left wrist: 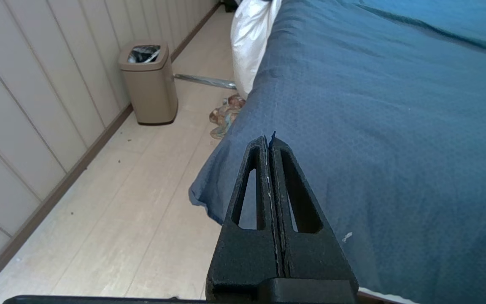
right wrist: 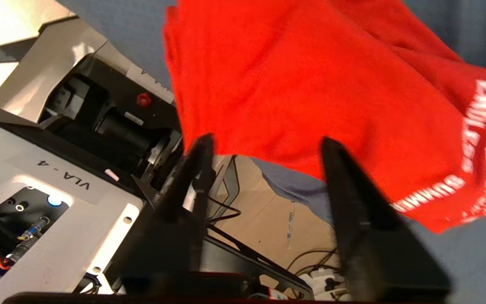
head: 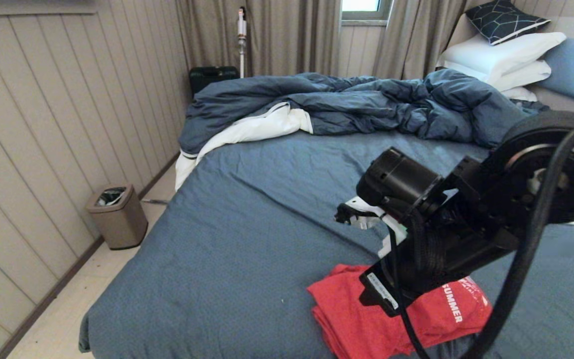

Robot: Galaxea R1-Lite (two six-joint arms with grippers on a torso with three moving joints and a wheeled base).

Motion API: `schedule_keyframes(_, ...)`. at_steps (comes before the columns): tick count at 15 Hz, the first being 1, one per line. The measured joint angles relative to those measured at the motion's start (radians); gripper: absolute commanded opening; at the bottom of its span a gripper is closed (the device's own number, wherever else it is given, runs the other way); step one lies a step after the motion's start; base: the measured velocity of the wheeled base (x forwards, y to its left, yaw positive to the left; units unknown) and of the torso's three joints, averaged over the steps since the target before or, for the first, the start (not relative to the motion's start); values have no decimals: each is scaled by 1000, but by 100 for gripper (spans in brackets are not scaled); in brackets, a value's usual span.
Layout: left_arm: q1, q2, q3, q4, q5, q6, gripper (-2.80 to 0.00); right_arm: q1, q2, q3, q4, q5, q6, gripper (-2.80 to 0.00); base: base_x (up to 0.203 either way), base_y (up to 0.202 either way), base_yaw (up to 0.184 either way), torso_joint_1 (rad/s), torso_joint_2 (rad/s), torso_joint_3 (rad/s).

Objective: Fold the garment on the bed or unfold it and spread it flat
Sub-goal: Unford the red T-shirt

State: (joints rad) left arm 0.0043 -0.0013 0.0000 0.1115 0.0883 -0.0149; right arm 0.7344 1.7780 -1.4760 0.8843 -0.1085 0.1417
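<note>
**Red T-shirt folded at the bed's near edge, right jaws apart over it**

You have the garment (head: 366,314) lying folded in a loose stack on the slate-blue sheet of the bed (head: 247,234), close to the near edge, with the white "SUMMER" print showing on its right-hand part. Your right gripper (right wrist: 264,147) hangs above the shirt's near edge; its jaws stand apart with nothing between them, and the red cloth lies just beyond the tips. In the head view that arm's wrist and cable cover part of the shirt.

Your left gripper (left wrist: 269,141) sits parked low beside the bed's corner, jaws pressed together and empty.

The one container you can see is the tan waste bin (head: 117,215) on the floor by the panelled wall, well apart from the shirt. It holds a dark liner with crumpled pale and dark scraps inside; what they are you cannot tell. The rumpled duvet (head: 357,102) lies across the far side of the bed, white pillows (head: 501,60) beyond it.
</note>
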Motion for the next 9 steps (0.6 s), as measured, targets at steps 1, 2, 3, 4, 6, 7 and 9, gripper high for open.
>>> schedule_keyframes(1,0,0,0,0,0,0,-280,7,13,-3,-1,0,2,0,0,0,0,0,0,0)
schedule_keyframes(2,0,0,0,0,0,0,-280,15,31,-3,-1,0,3,0,0,0,0,0,0,0)
schedule_keyframes(3,0,0,0,0,0,0,-280,21,52,-4,-2,0,5,0,0,0,0,0,0,0)
schedule_keyframes(4,0,0,0,0,0,0,-280,29,73,-4,-2,0,5,0,0,0,0,0,0,0)
schedule_keyframes(6,0,0,0,0,0,0,-280,46,121,-7,-3,-3,6,0,0,0,0,0,0,0)
schedule_keyframes(7,0,0,0,0,0,0,-280,50,145,-14,-4,-4,7,0,0,0,0,0,0,0)
schedule_keyframes(9,0,0,0,0,0,0,-280,59,183,-26,-15,-13,8,0,0,0,0,0,0,0)
